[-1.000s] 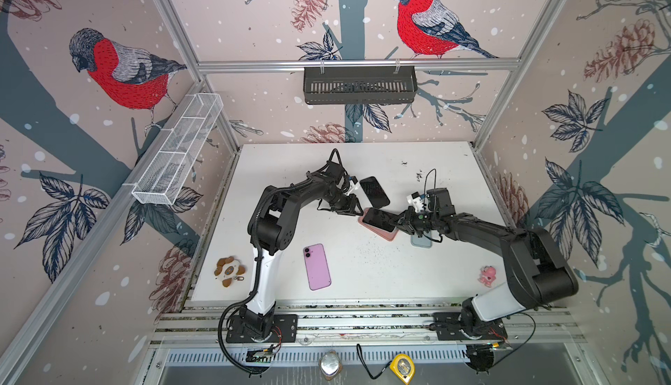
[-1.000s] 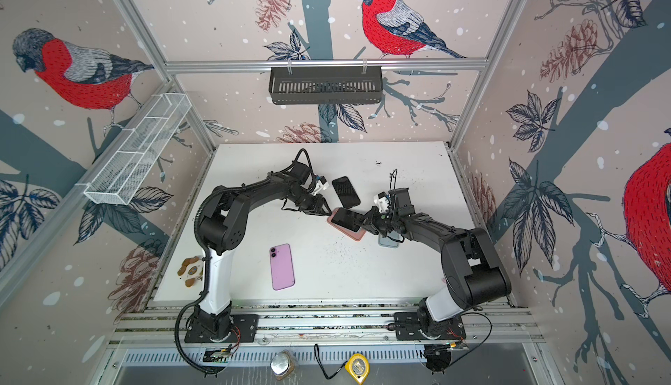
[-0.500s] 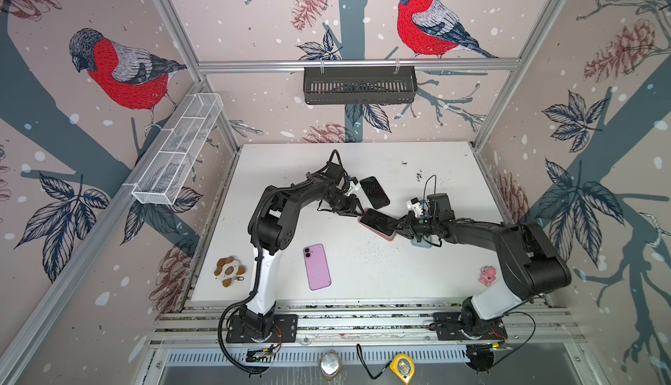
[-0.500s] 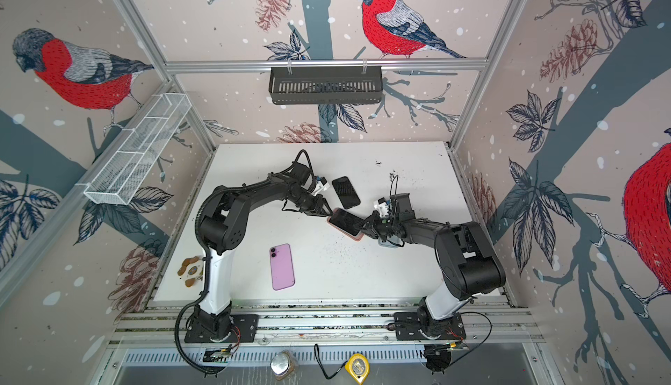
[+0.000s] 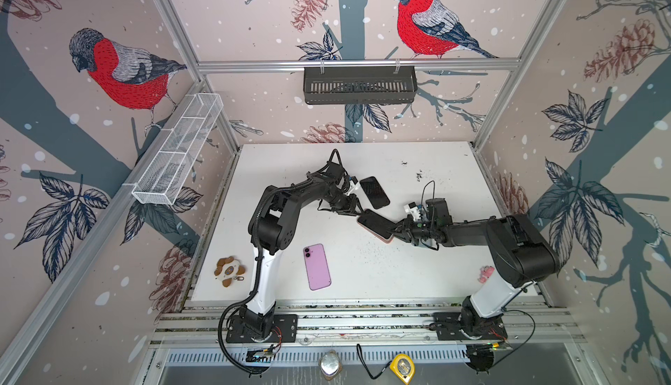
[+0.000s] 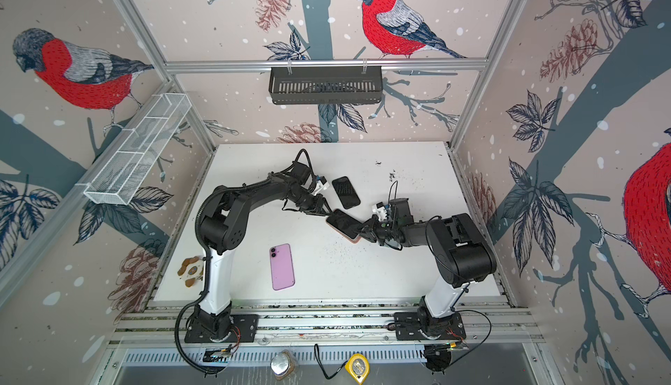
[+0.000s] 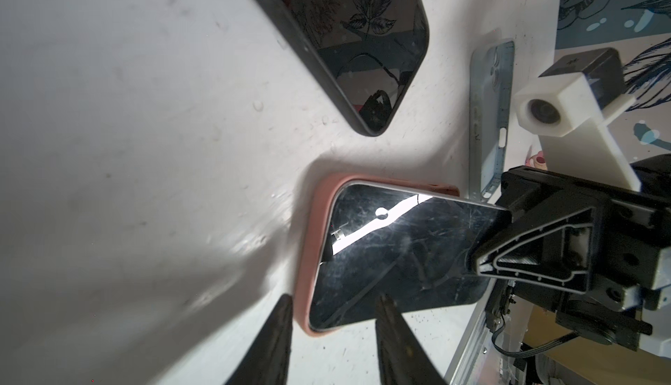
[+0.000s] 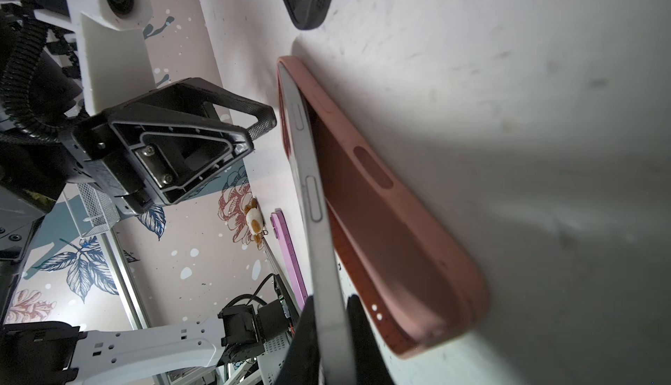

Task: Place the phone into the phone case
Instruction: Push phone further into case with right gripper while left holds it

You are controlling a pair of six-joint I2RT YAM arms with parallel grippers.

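Currently three phones [image 5: 374, 192], two cases [image 7: 308, 256], right hand [image 5: 395, 231] clenching one phone [image 7: 399, 248], left hand's [image 7: 334, 336] grip unclear

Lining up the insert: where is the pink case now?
Mid-table in both top views, the pink case lies between left gripper and right gripper, beside the black phone.

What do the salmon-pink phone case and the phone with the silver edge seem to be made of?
Salmon-pink phone case: probably soft silicone or rubber; matte, no glare, rounded lip. Phone with silver edge: frame looks like satin metal; its dark front looks like glass, glossy, reflective, finely scratched.
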